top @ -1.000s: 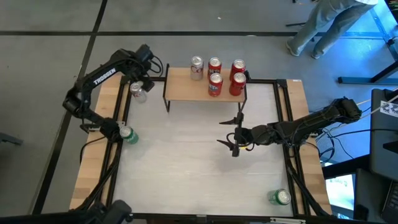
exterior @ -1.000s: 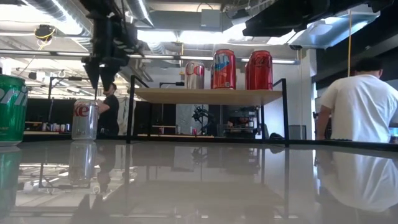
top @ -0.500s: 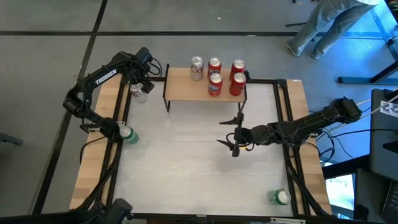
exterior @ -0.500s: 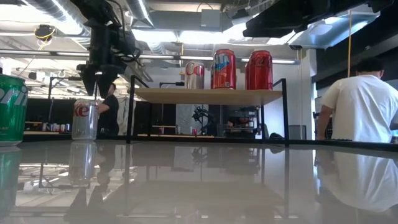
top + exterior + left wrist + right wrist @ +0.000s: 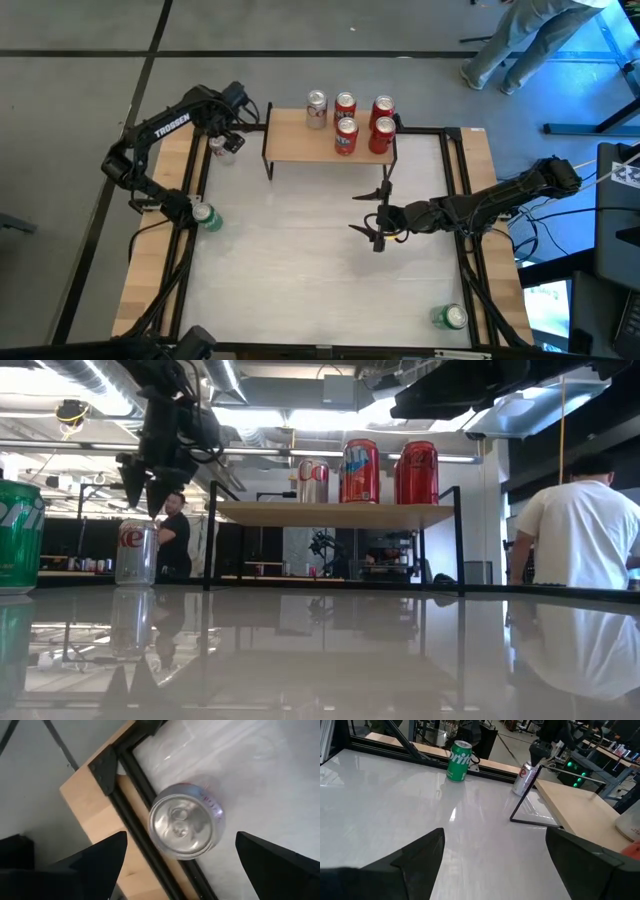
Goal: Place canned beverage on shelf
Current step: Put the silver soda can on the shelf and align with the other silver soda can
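A silver can [image 5: 222,149] stands upright on the table left of the shelf [image 5: 300,143], near the far left corner. My left gripper [image 5: 146,500] hangs open just above its top [image 5: 186,825], fingers pointing down, touching nothing. The shelf [image 5: 335,514] carries several cans, one silver [image 5: 316,108] and the rest red [image 5: 346,135]. My right gripper [image 5: 374,216] waits open over the middle of the table, in front of the shelf, with nothing between its fingers. From the right wrist view the silver can [image 5: 525,778] shows under the left gripper.
One green can [image 5: 207,216] stands at the table's left edge, another [image 5: 450,317] near the front right corner. The table's black frame [image 5: 145,795] runs close beside the silver can. A person [image 5: 580,530] stands beyond the table at the right.
My left gripper has sunk a little toward the silver can's top and has rolled about its own axis, so that both fingers now show side by side in the low view. The can has not moved.
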Motion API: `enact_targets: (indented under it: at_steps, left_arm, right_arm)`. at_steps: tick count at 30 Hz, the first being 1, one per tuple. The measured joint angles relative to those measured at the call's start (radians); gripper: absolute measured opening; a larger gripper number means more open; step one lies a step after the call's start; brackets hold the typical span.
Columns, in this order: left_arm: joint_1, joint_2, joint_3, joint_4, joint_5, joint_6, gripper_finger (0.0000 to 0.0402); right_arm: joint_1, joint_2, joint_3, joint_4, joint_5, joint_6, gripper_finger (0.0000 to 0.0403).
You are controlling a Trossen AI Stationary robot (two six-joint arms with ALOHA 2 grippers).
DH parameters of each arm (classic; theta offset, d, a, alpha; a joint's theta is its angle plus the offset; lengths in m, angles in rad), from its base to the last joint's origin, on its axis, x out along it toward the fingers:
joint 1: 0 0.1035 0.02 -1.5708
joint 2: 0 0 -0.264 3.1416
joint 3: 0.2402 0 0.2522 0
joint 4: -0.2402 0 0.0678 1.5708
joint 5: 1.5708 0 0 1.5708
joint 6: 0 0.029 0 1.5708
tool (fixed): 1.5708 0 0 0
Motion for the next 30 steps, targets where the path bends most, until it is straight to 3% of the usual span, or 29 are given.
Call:
enact_targets:
  at_steps: [8,18,30]
  left_arm:
    - [0.003,0.000,-0.006,0.014,-0.005,-0.009,0.0363]
    - [0.004,0.000,-0.121,0.114,-0.006,0.004,0.0362]
    - [0.005,0.003,-0.127,0.139,0.016,0.006,0.0359]
  right_arm:
    - [0.000,0.000,0.000,0.000,0.000,0.000,0.0344]
    - [0.000,0.000,0.000,0.003,0.000,-0.004,0.0344]
    - [0.000,0.000,0.000,0.003,0.000,-0.005,0.0344]
